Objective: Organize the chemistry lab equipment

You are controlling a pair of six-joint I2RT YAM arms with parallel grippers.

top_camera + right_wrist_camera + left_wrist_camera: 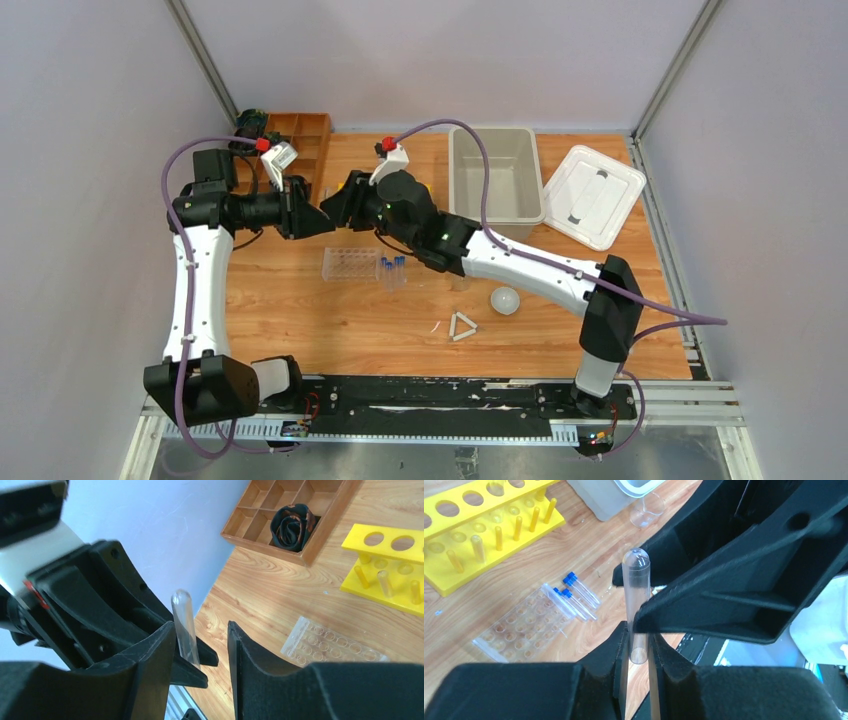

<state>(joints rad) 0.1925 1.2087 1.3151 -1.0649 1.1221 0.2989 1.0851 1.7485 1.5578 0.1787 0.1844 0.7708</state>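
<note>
A clear uncapped tube with a rounded end is held in the air over the table's left rear. My left gripper is shut on the tube's open end. My right gripper is open around the same tube; the tube lies near one finger, with a gap to the other. Both grippers meet nose to nose. On the table lie the clear plastic rack, blue-capped tubes, a white round dish and a white triangle. A small glass beaker stands by the bin.
A grey bin stands at the back with its white lid to the right. A wooden compartment tray holding a black object sits at the back left. A yellow tube rack stands under the right arm.
</note>
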